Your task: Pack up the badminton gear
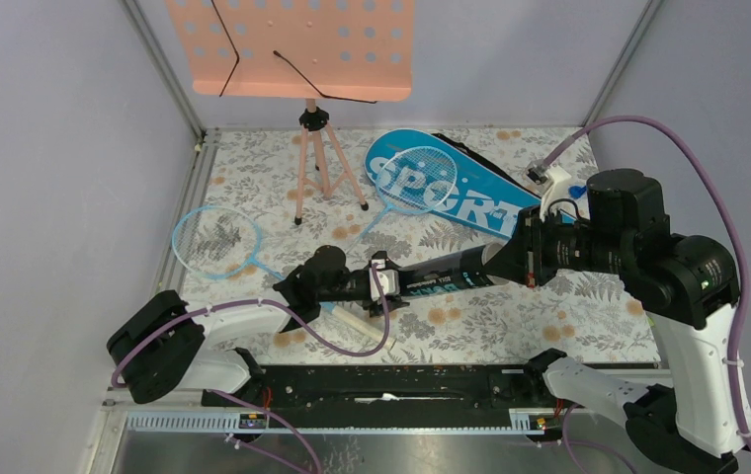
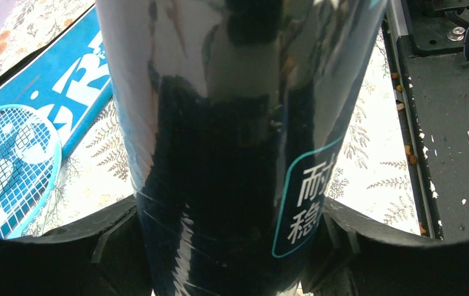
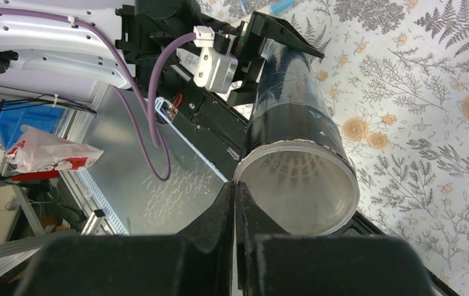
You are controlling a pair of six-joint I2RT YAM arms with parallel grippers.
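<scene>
Jaws: L [image 1: 383, 283] around black tube [image 1: 446, 273], R [image 3: 233, 203] closed

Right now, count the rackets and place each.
2. The left racket lies left of the tripod; the second racket has its head on the blue bag. Others could be hidden.

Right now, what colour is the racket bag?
The racket bag is blue with white lettering, clearest in the top view.
</scene>
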